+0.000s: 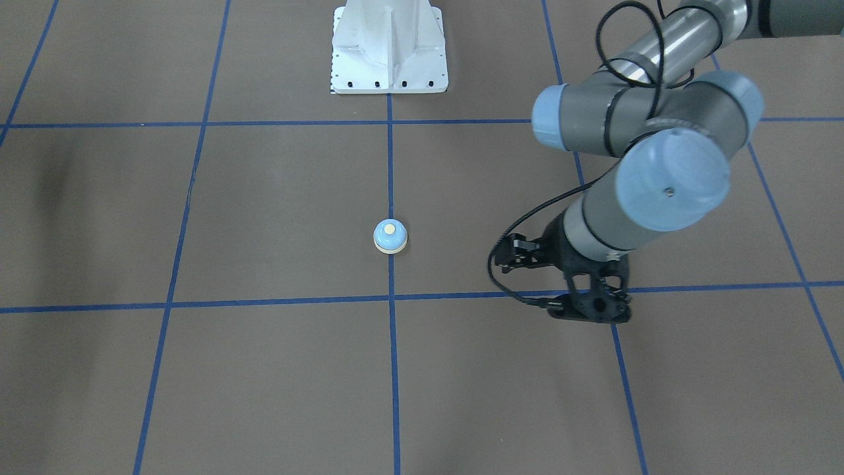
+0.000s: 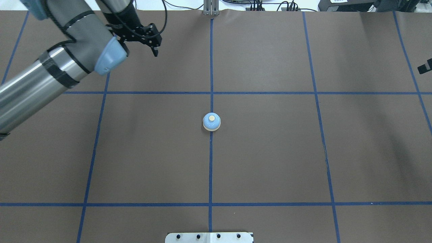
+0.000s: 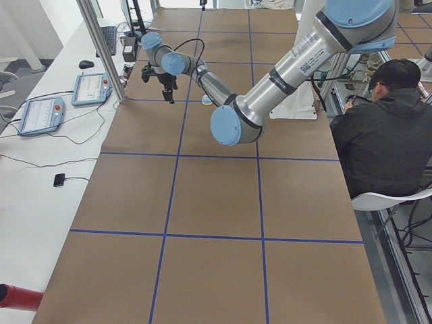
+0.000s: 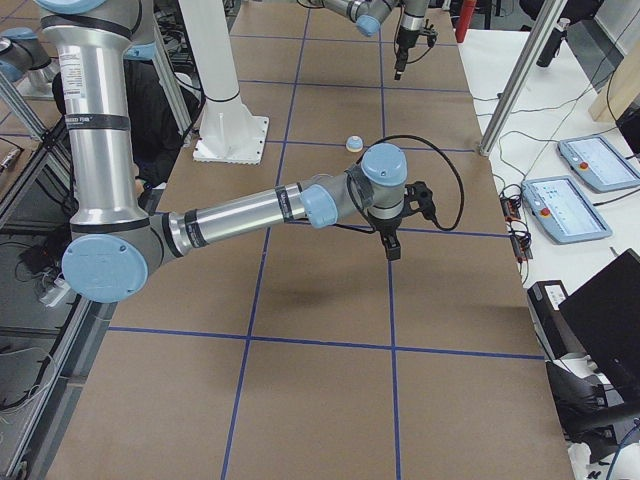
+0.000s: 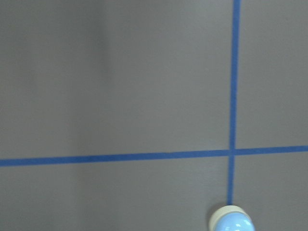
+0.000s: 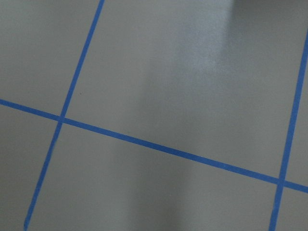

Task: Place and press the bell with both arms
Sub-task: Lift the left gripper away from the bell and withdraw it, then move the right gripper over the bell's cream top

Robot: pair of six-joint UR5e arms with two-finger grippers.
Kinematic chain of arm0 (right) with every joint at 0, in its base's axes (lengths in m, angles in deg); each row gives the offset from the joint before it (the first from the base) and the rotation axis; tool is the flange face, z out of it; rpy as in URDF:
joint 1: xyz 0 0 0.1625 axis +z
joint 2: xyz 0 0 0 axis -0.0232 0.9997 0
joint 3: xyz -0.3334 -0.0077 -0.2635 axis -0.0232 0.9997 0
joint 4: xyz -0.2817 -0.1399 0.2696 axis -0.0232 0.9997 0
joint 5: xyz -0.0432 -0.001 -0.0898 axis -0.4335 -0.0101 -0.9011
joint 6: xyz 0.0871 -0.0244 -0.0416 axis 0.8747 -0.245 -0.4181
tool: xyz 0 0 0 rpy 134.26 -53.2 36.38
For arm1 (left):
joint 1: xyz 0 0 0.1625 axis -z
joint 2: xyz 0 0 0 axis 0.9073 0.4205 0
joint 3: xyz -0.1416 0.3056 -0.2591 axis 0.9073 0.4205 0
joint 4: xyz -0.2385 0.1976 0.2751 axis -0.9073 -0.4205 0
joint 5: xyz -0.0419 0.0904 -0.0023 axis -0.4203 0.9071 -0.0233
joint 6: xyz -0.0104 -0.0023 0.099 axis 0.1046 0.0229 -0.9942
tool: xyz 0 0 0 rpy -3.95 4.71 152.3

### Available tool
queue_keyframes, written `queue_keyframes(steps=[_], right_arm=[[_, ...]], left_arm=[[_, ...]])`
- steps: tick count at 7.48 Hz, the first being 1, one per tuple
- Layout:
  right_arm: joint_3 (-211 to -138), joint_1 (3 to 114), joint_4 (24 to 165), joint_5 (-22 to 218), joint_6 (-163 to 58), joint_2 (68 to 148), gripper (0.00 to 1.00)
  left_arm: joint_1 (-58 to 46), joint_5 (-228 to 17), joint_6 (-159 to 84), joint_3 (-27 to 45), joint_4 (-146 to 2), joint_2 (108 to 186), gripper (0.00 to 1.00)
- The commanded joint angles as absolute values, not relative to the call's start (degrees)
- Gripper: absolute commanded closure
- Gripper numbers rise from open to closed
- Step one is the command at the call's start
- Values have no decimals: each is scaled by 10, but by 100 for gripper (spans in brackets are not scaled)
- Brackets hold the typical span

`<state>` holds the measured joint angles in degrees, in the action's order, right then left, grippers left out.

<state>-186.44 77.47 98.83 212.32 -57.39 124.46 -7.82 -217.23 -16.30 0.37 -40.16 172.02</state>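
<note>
Both grippers point down toward the table [image 2: 270, 152], and both pairs of jaws stand open. The left gripper [image 2: 154, 47] shows from above only as a narrow black shape. The right gripper [image 4: 391, 240] shows plainly only from the table's end. The left gripper hangs over the far left of the table and the right gripper over its right edge. Each is well apart from the bell [image 2: 211, 122]. The bell stands upright at the middle of the table on the centre blue tape line [image 2: 211, 168], button up, touched by neither gripper. The left arm [image 2: 77, 44] reaches in from the near left and the right arm [image 4: 240, 215] stretches out low over the right side. A white pedestal [image 1: 389, 49] sits at the near edge, and a person [image 3: 385, 128] sits beside the table
</note>
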Motion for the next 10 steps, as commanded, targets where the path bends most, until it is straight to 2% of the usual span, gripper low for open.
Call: queue_keyframes(steps=[1, 3, 5, 7, 10], right_arm=[[-1875, 719, 988, 2110, -530, 1212, 0], [-1882, 644, 993, 2079, -435, 1166, 0], [-1882, 558, 1034, 2019, -339, 1094, 0], [-1884, 489, 1159, 1972, -301, 982, 0], [-1868, 402, 1176, 1907, -203, 912, 1]], left_arm=[[-20, -2123, -307, 121, -401, 1569, 0], [57, -2123, -485, 186, -401, 1442, 0], [146, -2126, -595, 190, -403, 1329, 0], [190, -2131, -598, 200, -408, 1261, 0], [232, -2142, -596, 239, -411, 1164, 0]])
